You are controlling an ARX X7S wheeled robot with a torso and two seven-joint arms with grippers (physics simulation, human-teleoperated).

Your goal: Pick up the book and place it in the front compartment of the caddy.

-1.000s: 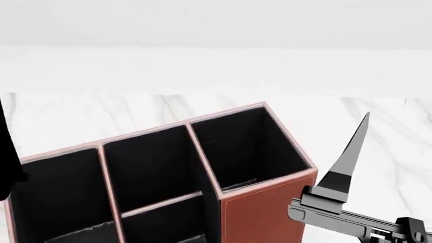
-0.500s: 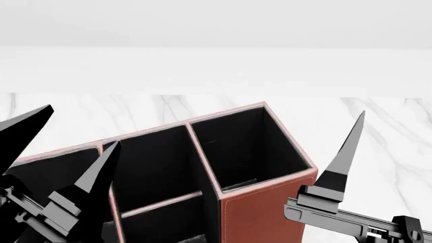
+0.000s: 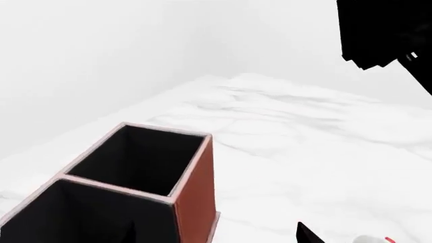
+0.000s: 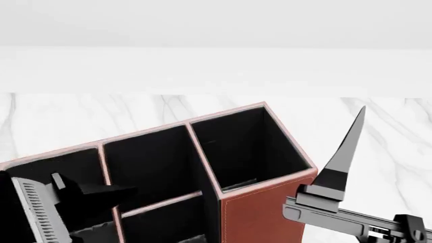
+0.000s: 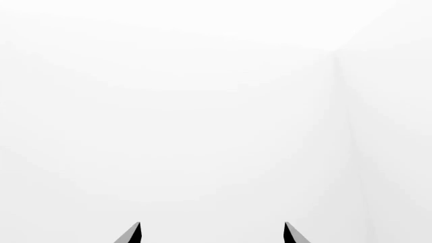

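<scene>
Several black-lined compartments – pink-rimmed – divide the reddish-brown caddy (image 4: 260, 215).

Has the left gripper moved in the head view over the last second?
Yes. The left gripper has come in from the frame edge and now sits low over the caddy's left compartments.

1. The black left gripper with its grey ribbed inner pad (image 4: 68, 202) is lying low at the near left of the head view, one finger pointing rightwards; its other finger is cut off by the view's edge, so whether it is spread or closed cannot be told.
2. The black right gripper with long pointed fingers (image 5: 210, 234) is holding its fingers wide apart, as the two separate tips (image 5: 132, 234) in the right wrist view are showing.
3. In the head view, one right finger (image 4: 344, 159) is standing upright at the near right, mounted on a dark grey wrist bar running off to the right.
</scene>
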